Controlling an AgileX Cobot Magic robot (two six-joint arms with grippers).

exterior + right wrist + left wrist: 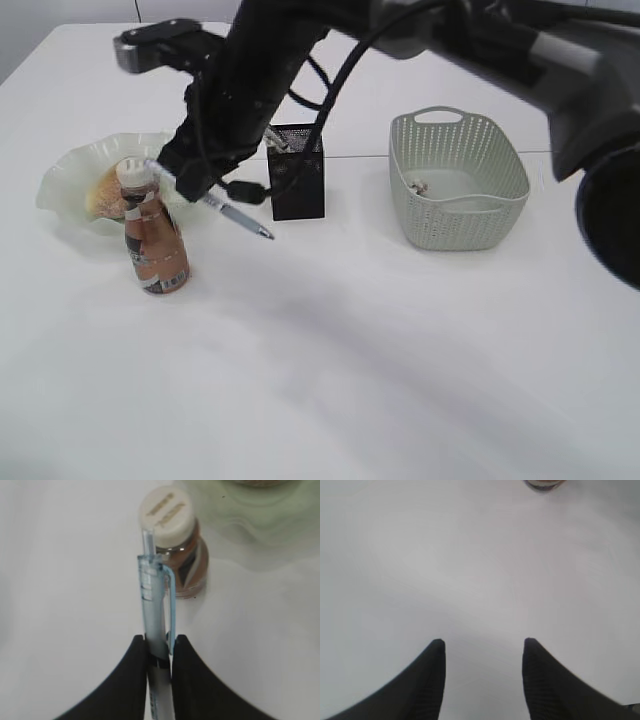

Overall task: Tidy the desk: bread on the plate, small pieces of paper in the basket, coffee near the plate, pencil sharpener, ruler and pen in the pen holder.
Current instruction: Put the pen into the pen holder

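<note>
The right gripper [159, 652] has its smooth black tapered jaws closed narrowly on the pen [156, 625], a slim translucent pale-blue barrel with a clip and a clear push button at its upper end. In the exterior view the pen [235, 215] is held off the desk [400, 350] at a slant, its pointed tip toward the pen holder [297, 172], its button end just beside the coffee [152, 235].

The coffee is a small brown bottle with a rounded shoulder, a ribbed white cap and a brown label. It stands upright just in front of the plate [65, 180], a pale green translucent dish with a wavy ruffled rim. The bread [105, 192], orange-brown and oval, lies in the plate, partly hidden by the bottle.

The pen holder is a black square box of metal mesh, upright, between the plate and the basket [457, 180]. The basket is grey-green plastic, rectangular, with perforated sides and cut-out handles; small objects lie on its floor.

The left gripper [482, 647] hangs over bare, matte white desk, its two dark, finely ribbed jaws moderately apart and holding nothing.
</note>
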